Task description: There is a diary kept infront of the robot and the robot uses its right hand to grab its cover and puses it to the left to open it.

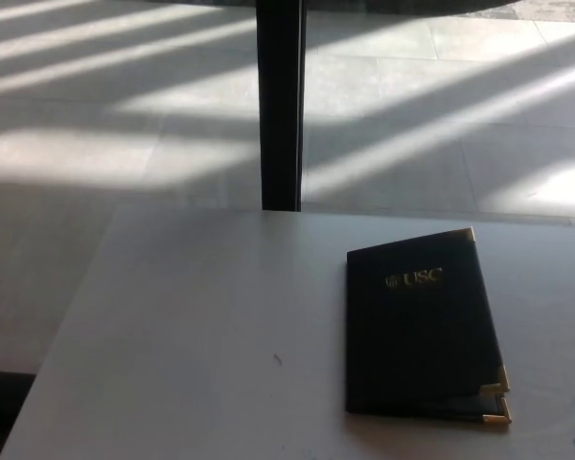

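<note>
Opening not yet begun: I see neither hand, so I cannot tell their state. The closed diary (424, 331) lies on the white table (201, 335), gilt-cornered free edge toward my right. My right hand must enter beside that edge, catch the cover, sweep leftward. Beyond: tiled floor (125, 115), sun-striped; dark post (281, 96).

No part of your robot's body, arms or hands, anywhere within your head view.

No arm in view, no hand in view
</note>
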`<state>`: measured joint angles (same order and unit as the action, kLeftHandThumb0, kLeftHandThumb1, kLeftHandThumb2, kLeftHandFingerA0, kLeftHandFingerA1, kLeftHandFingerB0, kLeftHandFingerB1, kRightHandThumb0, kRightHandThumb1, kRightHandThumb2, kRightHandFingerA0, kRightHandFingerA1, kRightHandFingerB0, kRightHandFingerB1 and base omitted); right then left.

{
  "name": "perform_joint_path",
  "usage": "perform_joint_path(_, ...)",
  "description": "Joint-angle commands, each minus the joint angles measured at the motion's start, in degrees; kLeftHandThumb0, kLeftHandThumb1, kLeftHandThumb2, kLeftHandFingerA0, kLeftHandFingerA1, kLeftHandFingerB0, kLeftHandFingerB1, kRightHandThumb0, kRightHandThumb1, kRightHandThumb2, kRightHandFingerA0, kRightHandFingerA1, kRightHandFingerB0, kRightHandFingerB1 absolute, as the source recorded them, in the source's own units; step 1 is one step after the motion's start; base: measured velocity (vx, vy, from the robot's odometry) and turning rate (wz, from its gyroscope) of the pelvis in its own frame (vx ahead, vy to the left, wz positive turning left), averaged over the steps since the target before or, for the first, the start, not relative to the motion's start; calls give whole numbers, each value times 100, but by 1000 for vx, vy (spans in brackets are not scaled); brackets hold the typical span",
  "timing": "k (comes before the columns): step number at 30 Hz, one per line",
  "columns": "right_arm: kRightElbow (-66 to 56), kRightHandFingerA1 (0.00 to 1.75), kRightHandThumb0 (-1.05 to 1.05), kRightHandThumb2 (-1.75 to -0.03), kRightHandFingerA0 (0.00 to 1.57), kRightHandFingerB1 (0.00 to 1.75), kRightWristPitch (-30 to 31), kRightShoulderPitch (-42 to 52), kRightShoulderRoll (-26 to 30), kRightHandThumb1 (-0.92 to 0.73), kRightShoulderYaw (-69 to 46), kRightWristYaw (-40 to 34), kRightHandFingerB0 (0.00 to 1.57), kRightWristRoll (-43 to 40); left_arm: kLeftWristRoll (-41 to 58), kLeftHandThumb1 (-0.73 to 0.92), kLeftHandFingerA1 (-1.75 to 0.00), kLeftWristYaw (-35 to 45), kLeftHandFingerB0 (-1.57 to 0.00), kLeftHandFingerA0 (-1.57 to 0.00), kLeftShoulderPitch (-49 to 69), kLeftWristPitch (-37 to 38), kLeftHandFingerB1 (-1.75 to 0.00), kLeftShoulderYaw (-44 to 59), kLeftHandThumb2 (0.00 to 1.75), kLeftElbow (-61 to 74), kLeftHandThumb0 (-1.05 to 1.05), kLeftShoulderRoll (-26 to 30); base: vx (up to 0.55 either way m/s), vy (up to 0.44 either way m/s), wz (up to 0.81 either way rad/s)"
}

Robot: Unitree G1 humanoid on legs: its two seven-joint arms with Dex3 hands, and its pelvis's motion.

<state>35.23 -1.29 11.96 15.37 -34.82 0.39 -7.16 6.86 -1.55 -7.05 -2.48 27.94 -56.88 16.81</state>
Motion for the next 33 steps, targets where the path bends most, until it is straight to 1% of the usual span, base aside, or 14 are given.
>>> perform_joint_path(1,-572,113,-79,-75,87,101,197,-164,157,-63,-1507,-94,59,-1747,1285,92,-95,-509,-39,-44,-524,-39,-81,1321,103,-491,-90,448,0,0,0)
perform_joint_path(8,-933,122,-83,-75,76,111,985,-250,144,-67,-1965,-383,52,-1889,1192,92,-109,-552,-36,-43,-559,-109,-87,1561,102,-477,-88,412,0,0,0)
perform_joint_path(11,-888,145,-79,-80,76,116,1290,-483,257,-68,-2518,-670,54,-2330,1146,92,-107,-511,-36,-42,-541,-68,-86,1579,104,-500,-87,417,0,0,0)
perform_joint_path(12,-808,121,-78,-111,81,100,1350,-569,321,-55,-2679,-716,55,-2461,1136,92,-96,-504,-40,-45,-537,-64,-83,1585,104,-519,-90,431,0,0,0)
perform_joint_path(13,-670,152,-77,-88,62,126,1436,-642,452,-75,-2853,-685,27,-2597,1169,92,-98,-508,-39,-44,-539,-78,-82,1630,102,-532,-90,435,0,0,0)
perform_joint_path(15,-653,153,-76,-90,65,123,1652,-786,593,-75,-3149,-892,26,-2780,1206,92,-100,-541,-40,-47,-555,-87,-83,1696,101,-549,-91,423,0,0,0)
perform_joint_path(20,-765,161,-79,-88,62,126,1924,-881,782,-83,-3435,-1061,53,-2770,1154,92,-102,-588,-40,-46,-525,-115,-85,1670,102,-501,-91,420,0,0,0)
perform_joint_path(24,-600,156,-81,-86,56,125,2012,-1251,1117,-86,-3735,-1518,31,-2762,1210,92,-97,-540,-39,-46,-506,-87,-82,1720,103,-553,-91,420,0,0,0)
perform_joint_path(25,-519,122,-84,-121,79,101,2009,-1403,1255,-68,-3793,-1623,56,-2751,1221,92,-99,-514,-38,-48,-499,-111,-81,1723,102,-545,-89,418,0,0,0)
perform_joint_path(26,-747,151,-81,-84,60,132,2011,-1523,1262,-83,-3843,-1661,45,-2831,1226,92,-98,-506,-40,-44,-482,-107,-85,1716,104,-497,-91,398,0,0,0)
perform_joint_path(29,-1127,148,-83,-81,70,124,2183,-1633,1219,-83,-3874,-1790,54,-2868,1228,92,-97,-492,-40,-44,-433,-64,-84,1683,104,-503,-90,410,0,0,0)
perform_joint_path(31,-1566,134,-82,-79,71,124,2400,-1695,1190,-80,-3768,-1838,35,-2888,1234,92,-97,-476,-39,-46,-416,-52,-82,1663,104,-526,-90,431,0,0,0)
perform_joint_path(32,-1713,135,-80,-81,67,118,2444,-1681,1181,-80,-3719,-1646,29,-2978,1268,92,-97,-497,-40,-46,-425,-48,-82,1683,103,-529,-90,428,0,0,0)
perform_joint_path(33,-1820,111,-82,-114,66,93,2455,-1844,1201,-60,-3638,-1601,52,-3044,1307,92,-108,-513,-37,-44,-433,-101,-89,1693,102,-500,-88,427,0,0,0)
